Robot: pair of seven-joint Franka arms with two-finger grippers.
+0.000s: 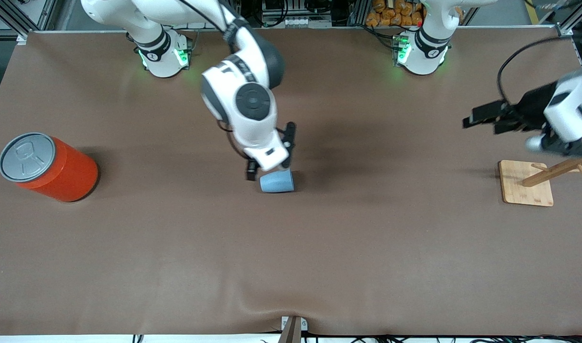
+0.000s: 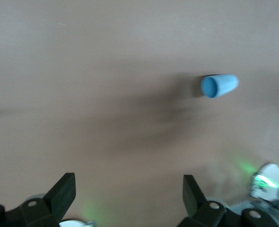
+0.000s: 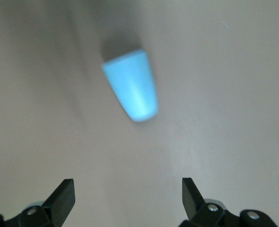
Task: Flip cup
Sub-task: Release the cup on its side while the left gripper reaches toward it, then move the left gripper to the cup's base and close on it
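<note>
The right gripper is high over the middle of the desk, its fingers spread wide with nothing between them. Directly under it, well below the fingertips, the cup lies on its side on the desk, light blue and tapered. In the right wrist view the cup sits ahead of the spread fingers and apart from them, its side wall toward the camera. In the front view its long axis runs along the desk from one arm's end toward the other. The left wrist view shows one round end of the cup facing that camera; whether that end is the mouth or the base I cannot tell.

Out from the right gripper toward the right arm's end of the desk, well apart from the cup, an orange can with a grey pull-tab lid stands on the desk.

The left gripper moves through the air at the left arm's end, well apart from the right gripper and the cup. Its fingers are also wide apart and hold nothing. Just beside it and lower down, a wooden stand rests on the desk: a flat square base with a slanted rod rising from it and short pegs across the rod.
</note>
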